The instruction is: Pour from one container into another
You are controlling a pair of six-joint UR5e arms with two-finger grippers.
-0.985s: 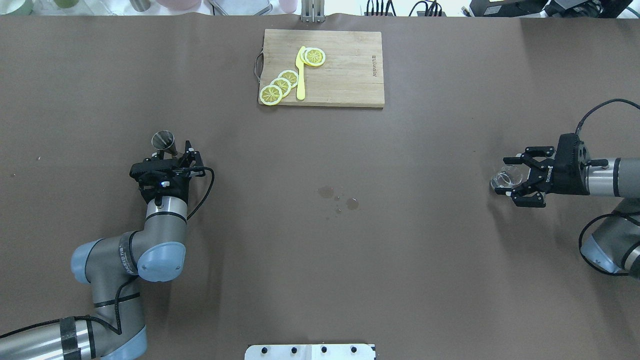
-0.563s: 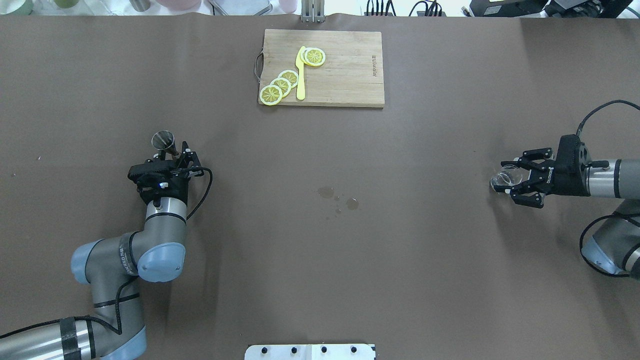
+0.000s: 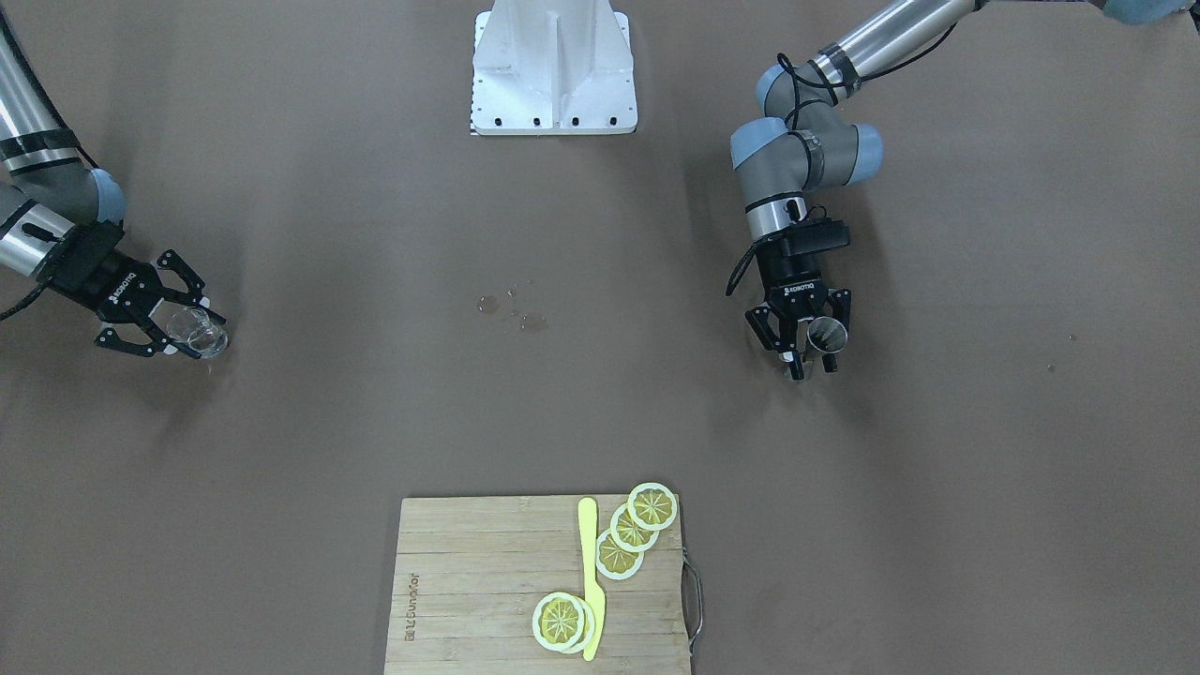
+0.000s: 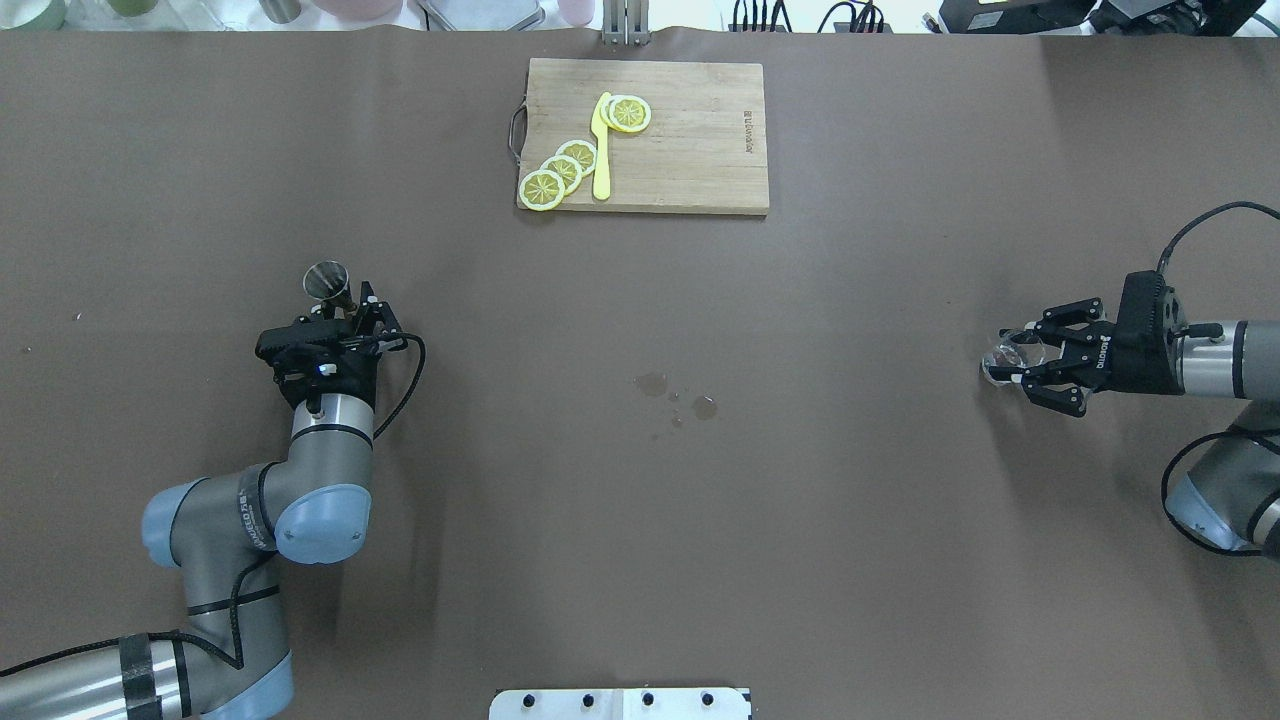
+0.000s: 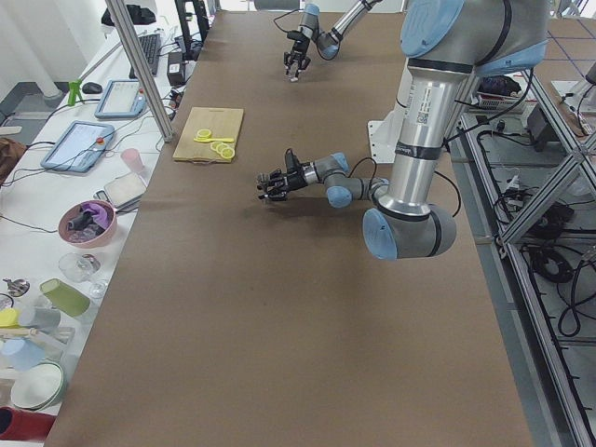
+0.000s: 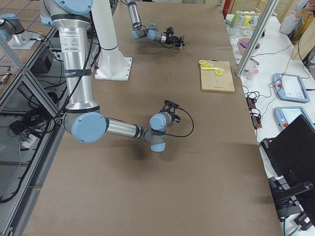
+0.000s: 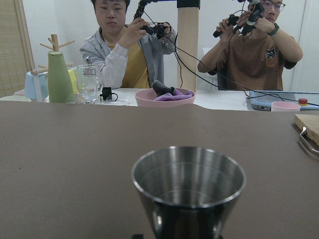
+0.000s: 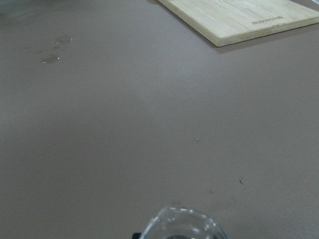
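A small metal cup (image 4: 326,279) stands upright at the table's left; in the left wrist view the metal cup (image 7: 188,184) fills the lower middle and looks empty. My left gripper (image 4: 342,305) is still closing on its lower part; in the front view the left gripper (image 3: 812,359) points down with the cup (image 3: 827,332) between the fingers. At the table's far right, my right gripper (image 4: 1012,359) slants down and is shut on a clear glass (image 4: 1000,356). Only the glass rim (image 8: 182,224) shows in the right wrist view. The front view shows the right gripper (image 3: 190,336) around the glass (image 3: 202,338).
A wooden cutting board (image 4: 690,150) with lemon slices (image 4: 562,170) and a yellow knife (image 4: 601,150) lies at the far middle. Wet spots (image 4: 677,394) mark the table's centre. The robot's white base plate (image 4: 620,703) sits at the near edge.
The right gripper's fingers have narrowed from wide open onto the glass. The left gripper with the metal cup has stayed in place.
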